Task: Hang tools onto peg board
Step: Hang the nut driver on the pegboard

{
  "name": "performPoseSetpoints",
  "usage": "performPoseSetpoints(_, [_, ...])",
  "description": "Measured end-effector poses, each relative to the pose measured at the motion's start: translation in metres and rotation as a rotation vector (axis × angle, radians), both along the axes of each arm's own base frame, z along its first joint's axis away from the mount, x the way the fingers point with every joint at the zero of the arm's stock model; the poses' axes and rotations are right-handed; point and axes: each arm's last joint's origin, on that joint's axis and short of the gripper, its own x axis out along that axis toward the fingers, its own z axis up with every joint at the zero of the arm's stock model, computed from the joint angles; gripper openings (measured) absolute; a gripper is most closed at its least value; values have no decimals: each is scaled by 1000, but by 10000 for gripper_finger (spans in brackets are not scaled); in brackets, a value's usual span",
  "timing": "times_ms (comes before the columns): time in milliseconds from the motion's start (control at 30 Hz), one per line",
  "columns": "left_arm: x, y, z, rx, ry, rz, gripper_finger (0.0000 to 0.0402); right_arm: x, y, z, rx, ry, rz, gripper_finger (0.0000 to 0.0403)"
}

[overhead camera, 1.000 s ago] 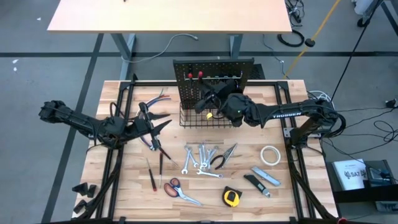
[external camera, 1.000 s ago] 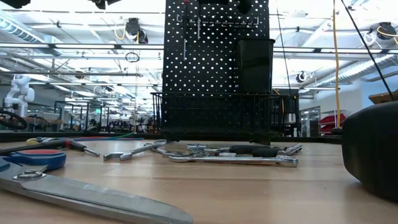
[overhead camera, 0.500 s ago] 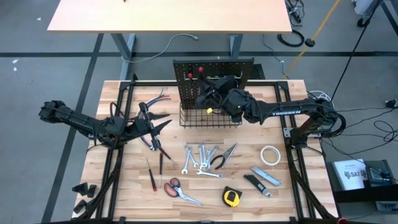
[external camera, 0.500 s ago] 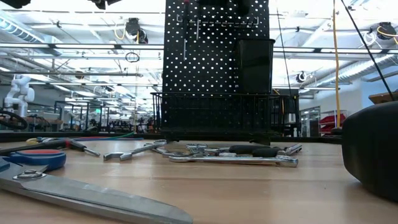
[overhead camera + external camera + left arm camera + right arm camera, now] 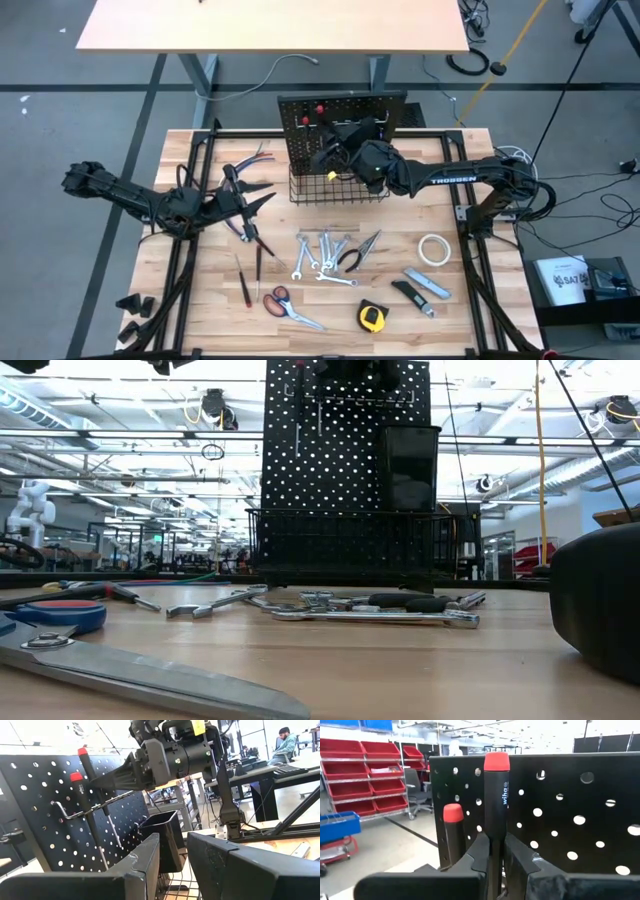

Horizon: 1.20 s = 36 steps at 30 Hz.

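Observation:
The peg board stands upright at the table's far side, with a wire basket at its base and a black cup. One red-capped screwdriver hangs in a wire holder on the board. My right gripper is level in front of the board, shut on a second black screwdriver with a red cap. My left gripper waits over the table's left part, open by a narrow gap with nothing between its fingers. Other tools lie on the table: wrenches, pliers, scissors. My right gripper pinches the screwdriver's black handle between its two fingers, a little below the red cap. The fingers are level, pointing at the board, and lie across the handle. The screwdriver is upright and lifted clear, its shaft hanging down in front of the board.
A tape roll, a utility knife, a yellow tape measure and two thin screwdrivers lie on the near half. Coloured wires lie left of the board. A black frame rail borders the right side.
My right gripper has carried the upright screwdriver a short way toward the far edge and the peg board, and slightly toward the table's left. It has stayed shut on the handle. The left arm has kept still.

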Motion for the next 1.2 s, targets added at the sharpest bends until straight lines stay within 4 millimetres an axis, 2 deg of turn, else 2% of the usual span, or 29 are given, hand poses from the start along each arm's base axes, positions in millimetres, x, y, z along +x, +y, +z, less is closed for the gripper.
performPoseSetpoints(167, [0,0,0,0,2,0,107,0,0,0,-17,22,0,30])
performPoseSetpoints(433, [0,0,0,1,3,0,107,1,0,-2,-39,67,3,81])
performPoseSetpoints(633, [0,0,0,1,3,0,107,1,0,-3,-63,99,2,104])
performPoseSetpoints(900, [0,0,0,2,6,0,107,-1,3,2,-122,141,0,109])
performPoseSetpoints(1200, [0,0,-1,4,16,0,107,-2,18,8,-227,194,-27,109])
